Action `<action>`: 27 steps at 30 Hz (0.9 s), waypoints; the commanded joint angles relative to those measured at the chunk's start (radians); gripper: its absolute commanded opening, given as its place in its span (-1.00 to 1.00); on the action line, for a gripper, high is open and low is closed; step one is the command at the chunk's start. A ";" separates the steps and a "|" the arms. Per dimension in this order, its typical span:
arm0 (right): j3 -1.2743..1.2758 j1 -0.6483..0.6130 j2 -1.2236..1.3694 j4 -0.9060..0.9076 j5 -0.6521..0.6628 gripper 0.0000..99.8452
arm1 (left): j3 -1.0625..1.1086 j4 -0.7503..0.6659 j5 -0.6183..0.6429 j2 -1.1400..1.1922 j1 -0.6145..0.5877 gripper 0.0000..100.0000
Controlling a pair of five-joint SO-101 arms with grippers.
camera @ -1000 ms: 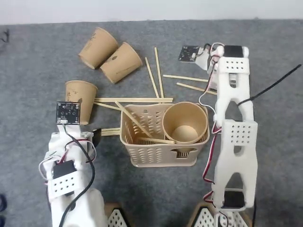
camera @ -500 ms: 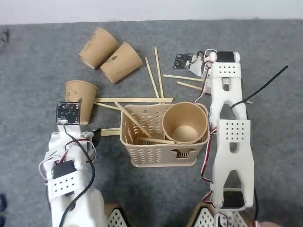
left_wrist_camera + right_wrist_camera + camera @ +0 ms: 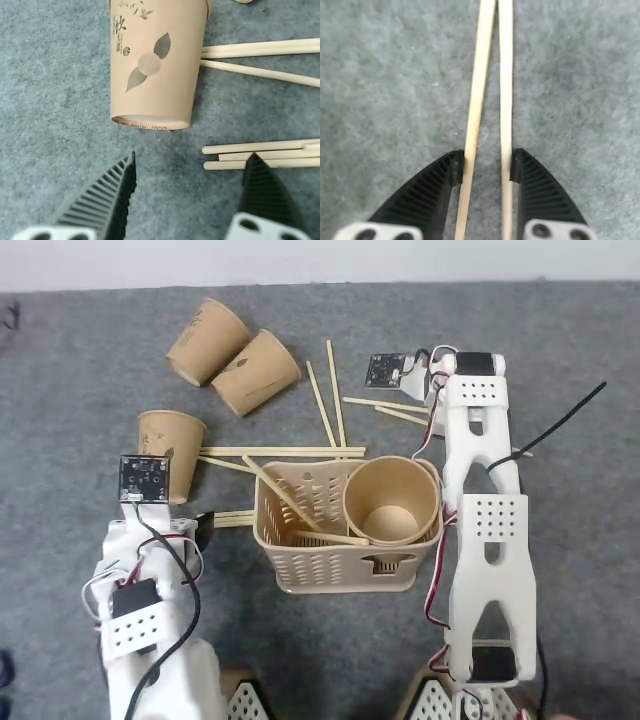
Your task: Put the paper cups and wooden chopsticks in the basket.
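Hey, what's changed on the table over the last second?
The right arm shifted left in the high view, and the right gripper is closing on two chopsticks, pushing the one nearer the basket toward the other. The left gripper, the paper cups and the basket stayed put.

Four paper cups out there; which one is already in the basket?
The tan paper cup standing upright, mouth up, in the beige slotted plastic basket. The other three cups lie tipped over on the grey carpet.
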 commanded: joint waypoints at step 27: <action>-0.453 0.090 -0.058 0.088 -0.199 -0.98 | -0.007 -0.026 -0.008 -0.020 0.006 -0.34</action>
